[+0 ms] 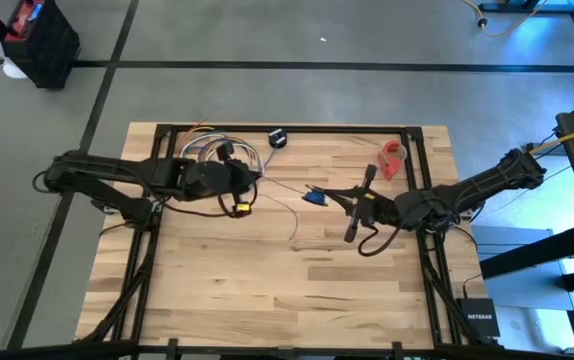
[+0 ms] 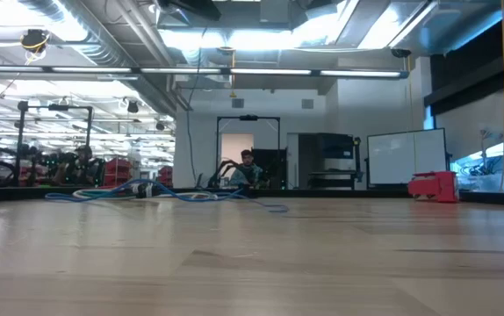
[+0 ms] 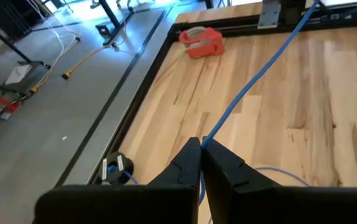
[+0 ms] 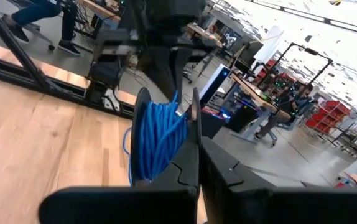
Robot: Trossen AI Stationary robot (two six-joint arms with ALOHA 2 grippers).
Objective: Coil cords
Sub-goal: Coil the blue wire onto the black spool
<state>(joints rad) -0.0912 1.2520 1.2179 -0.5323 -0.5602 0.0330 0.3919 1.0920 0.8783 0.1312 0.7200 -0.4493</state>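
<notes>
**Two end effectors clamped tight, cords strung across the surface**

Two arms are in over the wooden surface [image 1: 267, 290], and the cords [image 1: 219, 155] sit bundled in loose loops well to the left of the red tape roll [image 1: 394, 158] in the high view. The small black puck [image 1: 277, 138] lies between that bundle and the roll, up by the far rail. One thin strand leaves the bundle and runs lengthwise across the surface towards the roll's side, stopping well short of the roll.

From table height the cords lie flat and low, sprawled far to the left of the roll. Behind them is a big workshop room with bright ceiling lights, ducting, a whiteboard and a person [image 2: 248, 167] seated at the back.

The left end effector [image 3: 200, 150] is pinched narrow right on a blue strand. That strand pulls straight and taut away from its tips, passing beside the roll. The right end effector [image 4: 197, 149] waits just in front of the roll, fingers pressed together, with a blue coil hanging right beyond its tips. Whether it grips any cord, I can't tell.
</notes>
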